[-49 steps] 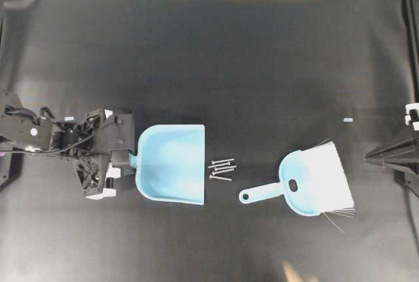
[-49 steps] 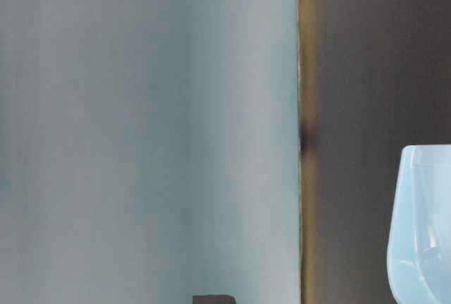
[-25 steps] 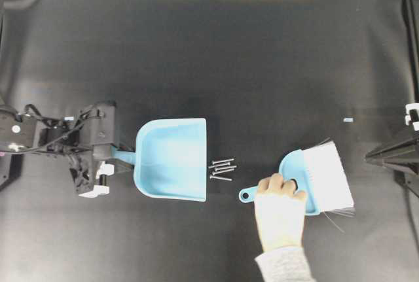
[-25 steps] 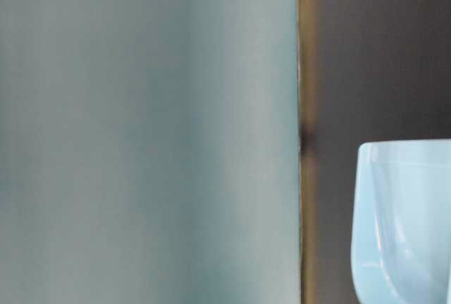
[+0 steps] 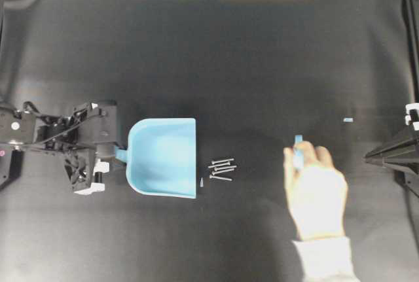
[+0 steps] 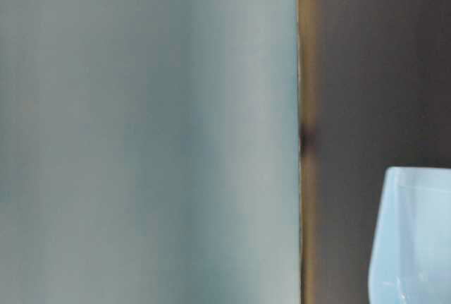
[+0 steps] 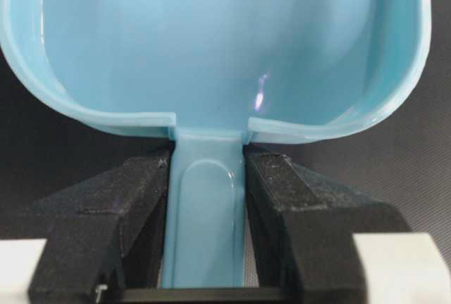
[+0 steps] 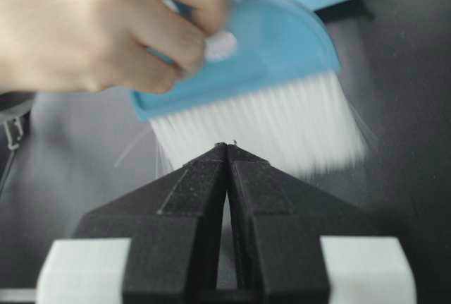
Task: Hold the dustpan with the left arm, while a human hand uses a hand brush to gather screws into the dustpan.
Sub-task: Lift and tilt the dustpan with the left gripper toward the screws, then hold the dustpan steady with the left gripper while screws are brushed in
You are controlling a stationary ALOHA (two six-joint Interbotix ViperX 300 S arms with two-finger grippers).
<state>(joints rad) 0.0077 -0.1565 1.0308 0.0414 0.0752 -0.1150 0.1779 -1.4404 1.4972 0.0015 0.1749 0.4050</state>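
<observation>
Clamping the dustpan (image 5: 163, 164) by its handle, the left gripper (image 7: 208, 198) holds it toward the bench's left edge, mouth facing the screws (image 5: 221, 169) just beside it. The human hand (image 5: 317, 193) lifts the hand brush (image 8: 246, 78). The right gripper (image 8: 227, 177) sits pinched together. Risk: a hard sweep scatters screws past the pan's lip.

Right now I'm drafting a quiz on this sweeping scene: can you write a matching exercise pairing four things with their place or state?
1. light blue plastic dustpan
2. small silver metal screws
3. light blue hand brush with white bristles
4. right gripper

A. jaws shut, holding nothing
B. loose on the black mat
C. handle clamped in the left gripper
D. lifted in the human hand

Pairs: 1-C, 2-B, 3-D, 4-A
</observation>
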